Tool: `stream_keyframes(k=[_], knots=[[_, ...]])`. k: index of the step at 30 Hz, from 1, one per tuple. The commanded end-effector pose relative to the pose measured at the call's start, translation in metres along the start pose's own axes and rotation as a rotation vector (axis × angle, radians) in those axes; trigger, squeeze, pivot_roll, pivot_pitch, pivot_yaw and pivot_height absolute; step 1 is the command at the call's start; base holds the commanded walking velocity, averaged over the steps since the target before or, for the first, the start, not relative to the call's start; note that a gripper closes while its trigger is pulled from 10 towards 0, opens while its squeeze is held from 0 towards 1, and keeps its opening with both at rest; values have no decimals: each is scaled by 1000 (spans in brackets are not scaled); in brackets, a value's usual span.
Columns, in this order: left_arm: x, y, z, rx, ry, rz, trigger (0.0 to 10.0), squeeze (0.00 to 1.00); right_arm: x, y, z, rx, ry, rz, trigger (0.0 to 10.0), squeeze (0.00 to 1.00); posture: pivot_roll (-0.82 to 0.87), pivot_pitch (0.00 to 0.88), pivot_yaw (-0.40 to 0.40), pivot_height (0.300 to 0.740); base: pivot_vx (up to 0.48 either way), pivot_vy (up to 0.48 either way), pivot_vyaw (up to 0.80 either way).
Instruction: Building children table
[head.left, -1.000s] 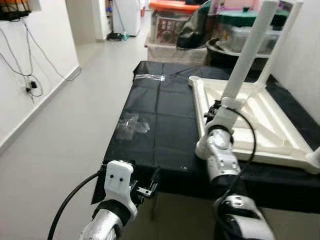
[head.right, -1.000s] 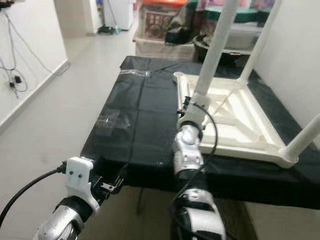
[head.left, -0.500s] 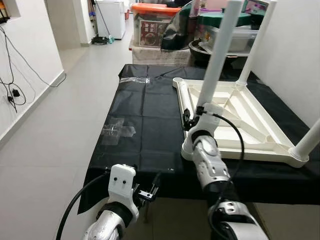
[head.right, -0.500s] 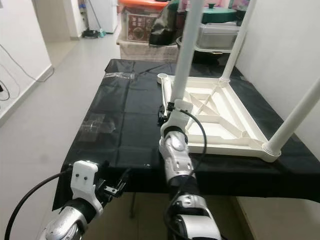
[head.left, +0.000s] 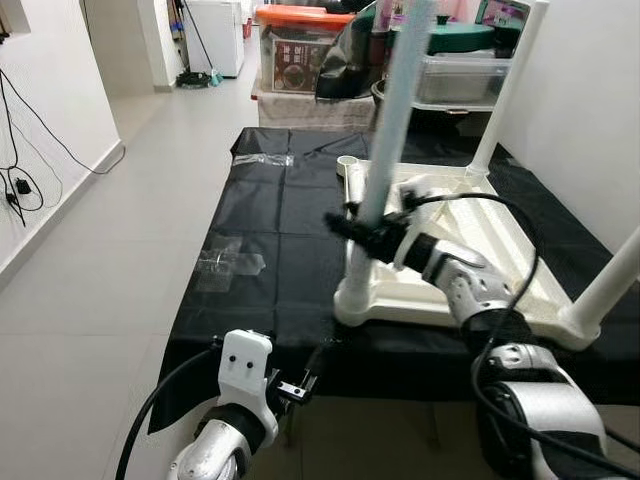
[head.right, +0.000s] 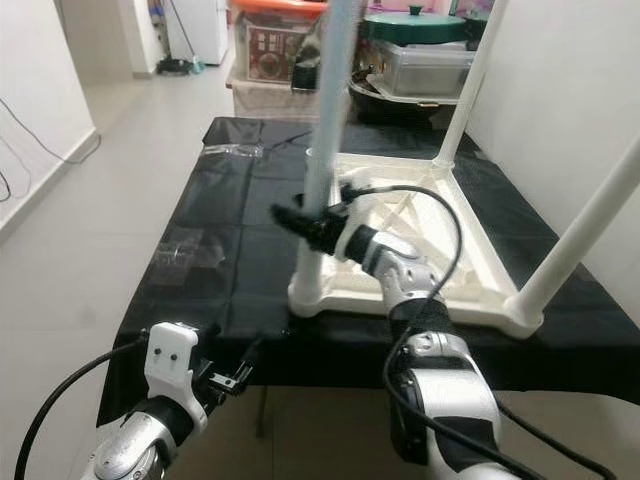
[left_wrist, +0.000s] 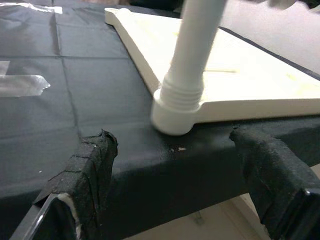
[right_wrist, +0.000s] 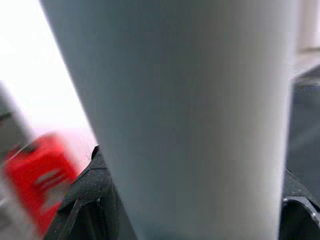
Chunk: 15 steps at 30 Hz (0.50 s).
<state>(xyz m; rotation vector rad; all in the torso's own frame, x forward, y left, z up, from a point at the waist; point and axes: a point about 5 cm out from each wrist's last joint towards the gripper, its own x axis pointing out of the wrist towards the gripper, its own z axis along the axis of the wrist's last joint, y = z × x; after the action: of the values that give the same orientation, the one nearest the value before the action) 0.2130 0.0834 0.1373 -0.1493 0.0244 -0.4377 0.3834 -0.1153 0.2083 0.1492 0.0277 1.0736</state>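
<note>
The upturned table top (head.left: 470, 250) is lying on the right of the covered bench (head.left: 290, 225); a plastic wrapper (head.left: 228, 268) is lying left of it, storage bins (head.left: 310, 50) beyond.

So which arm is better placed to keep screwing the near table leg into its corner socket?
The right. Its claw is closed around the near leg, just above the socket. The left claw hangs open above the black table's near edge, away from the leg.
</note>
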Motion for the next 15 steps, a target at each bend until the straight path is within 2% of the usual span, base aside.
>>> stream_keyframes(k=[1, 4, 7, 8, 9, 10, 11, 12, 15], knots=[[-1, -3, 0, -3, -4, -5, 10000, 0, 10, 10, -6, -1, 58, 113, 10000, 0, 204, 0, -74, 740, 0, 0, 0], [-6, -7, 2, -10, -12, -7, 10000, 0, 29, 28, -10, -38, 145, 328, 10000, 0, 231, 13, -89, 740, 0, 0, 0], [-8, -9, 3, -12, -14, -8, 10000, 0, 34, 33, -13, -40, 167, 369, 10000, 0, 238, 26, -91, 740, 0, 0, 0], [-10, -10, 4, -14, -15, -8, 10000, 0, 39, 36, -17, -50, 180, 365, 2353, 0, 240, 31, -93, 740, 0, 0, 0], [-10, -10, 4, -14, -15, -8, 10000, 0, 39, 36, -17, -50, 180, 365, 2353, 0, 240, 31, -93, 740, 0, 0, 0], [-10, -11, 5, -14, -15, -7, 10000, 0, 41, 37, -19, -52, 184, 356, 314, 0, 240, 31, -93, 740, 0, 0, 0], [-11, -11, 5, -17, -15, -7, 10000, 0, 44, 36, -20, -58, 170, 311, 0, 0, 238, 38, -91, 740, 0, 0, 0], [-11, -11, 5, -19, -16, -5, 10000, 0, 45, 31, -21, -66, 140, 209, 0, 0, 228, 41, -93, 740, 0, 0, 0], [-11, -11, 5, -19, -16, -5, 10000, 0, 45, 31, -21, -66, 140, 209, 0, 0, 228, 41, -93, 740, 0, 0, 0]])
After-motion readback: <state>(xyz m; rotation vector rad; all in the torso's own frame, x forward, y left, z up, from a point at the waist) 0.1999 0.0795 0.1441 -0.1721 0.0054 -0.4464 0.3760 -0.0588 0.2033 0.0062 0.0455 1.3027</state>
